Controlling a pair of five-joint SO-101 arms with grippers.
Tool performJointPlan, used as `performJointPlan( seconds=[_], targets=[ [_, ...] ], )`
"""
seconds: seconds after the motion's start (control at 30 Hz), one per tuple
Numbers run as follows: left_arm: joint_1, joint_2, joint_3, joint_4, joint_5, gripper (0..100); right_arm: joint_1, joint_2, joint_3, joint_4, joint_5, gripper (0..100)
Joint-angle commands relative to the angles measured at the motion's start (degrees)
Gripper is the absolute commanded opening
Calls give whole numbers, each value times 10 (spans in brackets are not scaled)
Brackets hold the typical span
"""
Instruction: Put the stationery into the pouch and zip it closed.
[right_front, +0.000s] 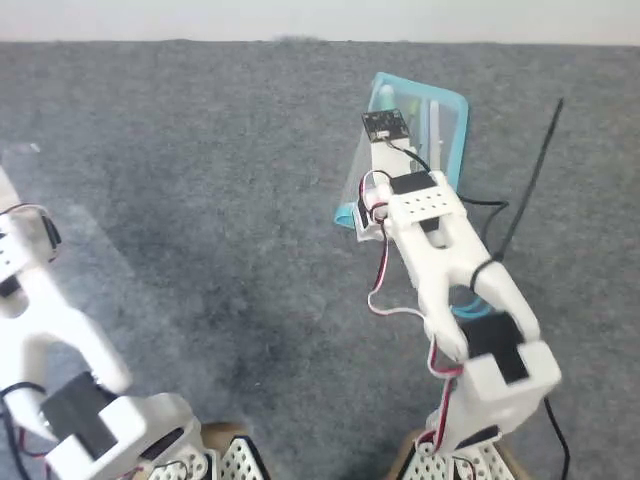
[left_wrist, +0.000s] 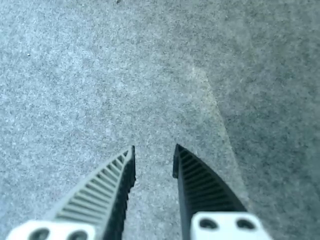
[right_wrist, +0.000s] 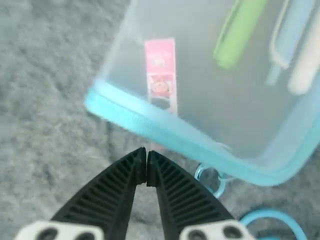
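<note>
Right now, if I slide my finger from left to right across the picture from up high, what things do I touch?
left arm → grey mat → pouch → black cable

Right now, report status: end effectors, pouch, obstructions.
Left end effector open over bare carpet. Right end effector shut, empty, just short of the pouch edge. Pens inside pouch; zipper state unclear. No obstruction seen.

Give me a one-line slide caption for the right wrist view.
Right gripper, jaws shut, at the teal zip edge of the translucent pouch, which holds a green pen and a pink-labelled item.
</note>
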Motion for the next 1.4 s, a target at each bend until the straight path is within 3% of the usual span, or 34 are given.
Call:
performJointPlan(
  seconds=[0.0, 0.1, 0.73, 1.13, 1.37],
  targets=[
    [-2, -34, -8, -16, -9, 119, -12, -80, 53, -39, 5, 6],
    [-2, -36, -8, -13, -9, 119, -10, -76, 95, -85, 6, 6],
    [-4, -39, -8, -12, -9, 119, 9, 72, -45, -62, 6, 6],
    [2, -38, -8, -13, -9, 119, 15, 75, -64, -71, 4, 6],
    [130, -40, -22, 35, -39, 123, -11, -64, -7, -38, 2, 6]
  ],
)
